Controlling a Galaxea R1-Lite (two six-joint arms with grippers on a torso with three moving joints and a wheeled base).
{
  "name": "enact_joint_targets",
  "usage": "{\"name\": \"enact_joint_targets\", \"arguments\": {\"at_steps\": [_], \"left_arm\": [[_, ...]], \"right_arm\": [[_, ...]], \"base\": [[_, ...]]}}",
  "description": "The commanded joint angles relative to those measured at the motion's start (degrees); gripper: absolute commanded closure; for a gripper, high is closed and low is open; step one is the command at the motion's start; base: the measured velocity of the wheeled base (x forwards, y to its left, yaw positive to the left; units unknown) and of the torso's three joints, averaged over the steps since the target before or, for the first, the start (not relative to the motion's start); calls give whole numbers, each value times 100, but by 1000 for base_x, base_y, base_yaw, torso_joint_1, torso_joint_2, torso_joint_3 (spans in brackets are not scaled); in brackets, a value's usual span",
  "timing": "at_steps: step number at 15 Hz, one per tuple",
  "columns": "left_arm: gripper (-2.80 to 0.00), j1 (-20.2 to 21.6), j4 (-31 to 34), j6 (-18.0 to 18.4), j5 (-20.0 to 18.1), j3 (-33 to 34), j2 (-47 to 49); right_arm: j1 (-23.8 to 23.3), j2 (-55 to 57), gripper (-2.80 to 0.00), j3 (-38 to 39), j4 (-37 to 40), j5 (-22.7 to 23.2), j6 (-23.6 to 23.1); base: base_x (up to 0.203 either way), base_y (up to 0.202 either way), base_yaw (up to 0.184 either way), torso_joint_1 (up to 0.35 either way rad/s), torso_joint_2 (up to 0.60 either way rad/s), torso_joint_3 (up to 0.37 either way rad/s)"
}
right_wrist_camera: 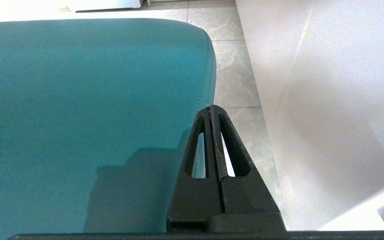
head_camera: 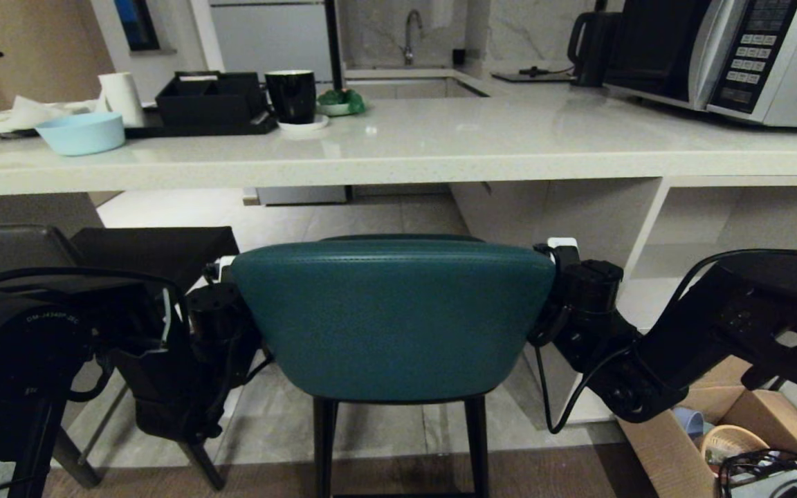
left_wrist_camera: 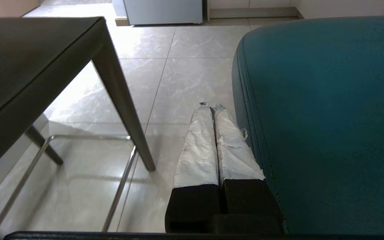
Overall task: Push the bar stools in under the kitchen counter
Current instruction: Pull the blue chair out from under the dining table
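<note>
The teal bar stool (head_camera: 391, 315) stands in front of me with its curved back toward me, below the cream-white kitchen counter (head_camera: 440, 162). My left gripper (head_camera: 224, 264) is shut and lies against the left end of the teal back (left_wrist_camera: 322, 126); its taped fingers (left_wrist_camera: 200, 143) are pressed together with nothing between them. My right gripper (head_camera: 559, 246) is shut and rests at the right end of the back (right_wrist_camera: 88, 100), its black fingertips (right_wrist_camera: 211, 108) touching each other. The dark grey bar stool (head_camera: 153, 249) stands to the left, its seat (left_wrist_camera: 22, 53) partly under the counter.
On the counter stand a light blue bowl (head_camera: 81, 133), a black tray (head_camera: 212, 100), a black mug (head_camera: 291, 95), a kettle (head_camera: 592, 45) and a microwave (head_camera: 730, 55). The counter's slab side panel (right_wrist_camera: 325, 110) is to the right of the teal stool. A cardboard box (head_camera: 710, 443) sits on the floor at right.
</note>
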Motion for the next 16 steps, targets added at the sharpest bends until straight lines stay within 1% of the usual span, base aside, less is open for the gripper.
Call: {"name": "enact_joint_targets", "arguments": {"at_steps": [1,16], "left_arm": [[0,4,-57,-1,6,-1,-12],[0,-40,-57,-1,6,-1,-3]], "right_arm": [[9,-25,0,-6,-50,-7,6],[20,-25,0,11,-50,-73,6]], "base": [[-190,0,-1,-2,3,2],[-195,0,-1,3,2,2]]}}
